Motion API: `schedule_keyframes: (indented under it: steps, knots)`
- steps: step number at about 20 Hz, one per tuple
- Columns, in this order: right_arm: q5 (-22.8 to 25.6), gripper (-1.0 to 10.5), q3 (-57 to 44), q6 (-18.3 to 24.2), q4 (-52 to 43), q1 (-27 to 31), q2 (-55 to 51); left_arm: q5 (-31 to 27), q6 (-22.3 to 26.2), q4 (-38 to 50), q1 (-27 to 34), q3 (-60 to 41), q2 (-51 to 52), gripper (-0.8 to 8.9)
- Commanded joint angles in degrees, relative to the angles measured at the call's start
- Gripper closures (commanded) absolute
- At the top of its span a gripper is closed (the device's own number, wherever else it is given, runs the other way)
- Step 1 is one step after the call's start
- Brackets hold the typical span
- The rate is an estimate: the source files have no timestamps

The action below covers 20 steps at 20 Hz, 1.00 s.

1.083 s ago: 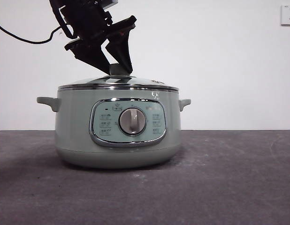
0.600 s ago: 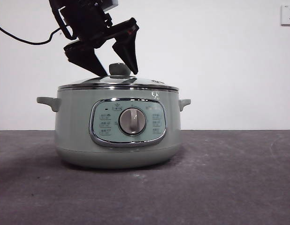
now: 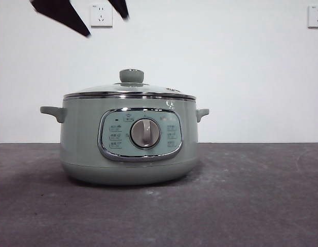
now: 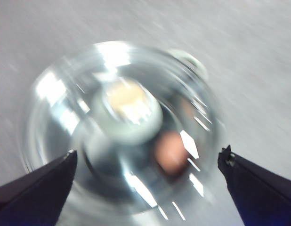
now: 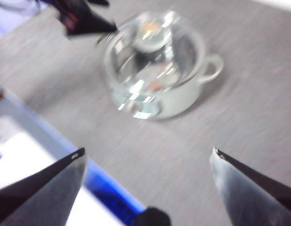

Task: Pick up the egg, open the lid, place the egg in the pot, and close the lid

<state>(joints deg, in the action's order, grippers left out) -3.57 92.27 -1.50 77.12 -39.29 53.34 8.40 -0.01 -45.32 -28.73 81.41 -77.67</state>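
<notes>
Moved: since a second ago the left gripper (image 3: 94, 18) has let go of the knob (image 3: 131, 76) and risen to the upper left of the front frame, where only two dark jaw tips show; the lid (image 3: 129, 91) sits where it was on the pot (image 3: 129, 146).
Egg: a reddish-brown oval (image 4: 171, 151) shows through the lid's glass in the left wrist picture, lower right of the knob, so the egg appears to lie inside the pot already; the blur hides exactly how it rests.
Egg handling: judged light, smooth and fragile; if lifted again it wants a gentle pinch across its narrow middle.
Lid: seated level on the chrome rim, closed; stiff, slippery glass dome, best taken by the knob at centre.
Pot: stands left of centre on the dark table (image 3: 251, 206), dial (image 3: 145, 133) facing the camera; heavy and unlikely to shift.
Left claw: jaws spread wide, holding nothing, directly above the lid and well apart from it.
Right claw: the right gripper (image 5: 148, 162) hangs far off, jaws spread and empty, with the pot small in the upper middle of its picture.
Progress: all four steps look done.
</notes>
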Motion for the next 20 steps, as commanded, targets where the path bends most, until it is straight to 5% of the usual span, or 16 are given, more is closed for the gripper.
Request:
schedule_keyframes:
  steps: [1,6,8,10,20]
  knots:
    - [-2.2,5.1,0.1,-0.6,1.4,0.1,1.3,4.6,-0.2,-6.8,-0.1,-0.3,5.0,3.12]
    - [-7.1,5.1,0.1,-0.6,1.4,0.1,4.6,9.4,-0.2,-18.4,-0.1,-0.3,14.8,3.42]
    - [-7.1,6.4,0.1,-0.6,1.4,0.1,5.8,9.9,-0.2,-21.7,-0.1,-0.3,17.2,5.66]
    - [-7.1,9.4,0.1,-0.3,1.4,0.1,6.7,9.9,0.2,-23.9,-0.1,-0.3,18.5,8.21]
    - [-6.6,9.5,0.1,-0.3,1.4,0.2,6.9,9.7,0.2,-25.9,-0.1,-0.3,18.7,8.16]
